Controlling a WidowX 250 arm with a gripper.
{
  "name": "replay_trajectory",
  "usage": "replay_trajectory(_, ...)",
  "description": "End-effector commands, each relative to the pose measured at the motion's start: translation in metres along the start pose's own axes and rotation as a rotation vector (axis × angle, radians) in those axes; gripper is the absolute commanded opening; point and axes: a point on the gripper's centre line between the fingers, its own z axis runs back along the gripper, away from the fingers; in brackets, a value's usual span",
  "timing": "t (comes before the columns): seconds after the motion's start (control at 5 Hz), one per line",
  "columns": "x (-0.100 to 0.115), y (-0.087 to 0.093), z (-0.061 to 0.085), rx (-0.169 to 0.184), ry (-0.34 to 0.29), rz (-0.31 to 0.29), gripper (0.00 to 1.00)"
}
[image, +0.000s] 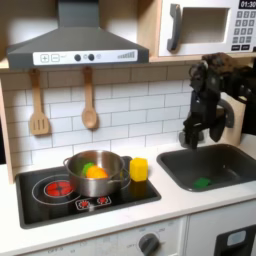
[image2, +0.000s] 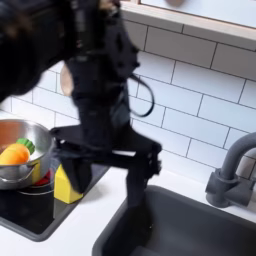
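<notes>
White tiles cover the wall behind a toy kitchen, with a black stove on the first exterior view's left and a dark sink (image: 208, 165) on its right. The claw (image: 193, 133) hangs over the sink's near-left part, beside the faucet (image2: 232, 172); in the second exterior view its two fingers (image2: 147, 172) stand apart, released, holding nothing. A small green thing (image: 202, 181) lies on the sink bottom, below the claw. To work well here, I think the claw should go down straight, clear of the faucet and the sink wall. The arm hides the sink bottom in the second exterior view, and motion blur softens the fingers. What the green thing is, I cannot tell.
</notes>
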Motion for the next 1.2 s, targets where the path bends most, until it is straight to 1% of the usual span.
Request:
replay_trajectory(0.0, -0.055, 0.021, -0.012, 0.061, 0.052, -0.035, 1.0)
replay_trajectory(0.2, -0.074, 0.027, -0.018, 0.068, 0.065, -0.044, 1.0)
replay_trajectory(0.4, -0.09, 0.034, -0.024, 0.082, 0.084, -0.047, 1.0)
replay_trajectory(0.6, -0.094, 0.037, -0.023, 0.093, 0.071, -0.047, 1.0)
replay_trajectory(0.8, -0.093, 0.038, -0.02, 0.106, 0.042, -0.029, 1.0)
replay_trajectory(1.0, -0.093, 0.038, -0.019, 0.104, 0.041, -0.025, 1.0)
